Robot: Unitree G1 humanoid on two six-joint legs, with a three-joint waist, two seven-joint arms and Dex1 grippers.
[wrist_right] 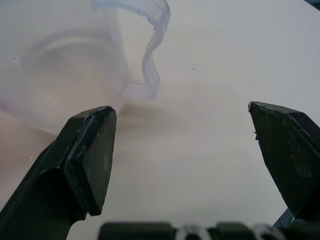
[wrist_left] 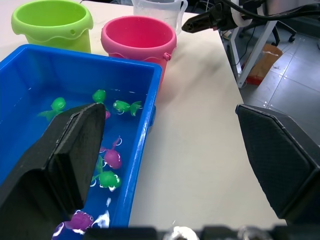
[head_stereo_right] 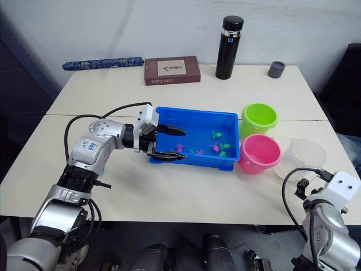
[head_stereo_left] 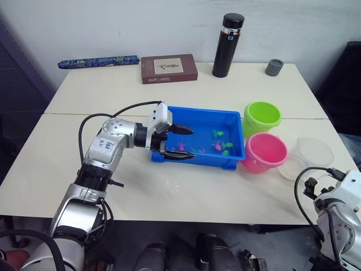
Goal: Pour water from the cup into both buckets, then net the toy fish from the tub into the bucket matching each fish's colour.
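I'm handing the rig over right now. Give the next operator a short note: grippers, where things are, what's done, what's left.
Left gripper: open, empty, straddling the near wall of the tub, one finger over the water, one outside.
Right gripper: open, empty, just short of the cup.
The cup stands upright on the table right of the pink bucket; the green bucket is behind that one.
All toy fish are in the tub; none are in either bucket.
Left: pour if not done, then net and sort every fish.

Head eyes overlook table (head_stereo_left: 169,192); wrist views close, low.
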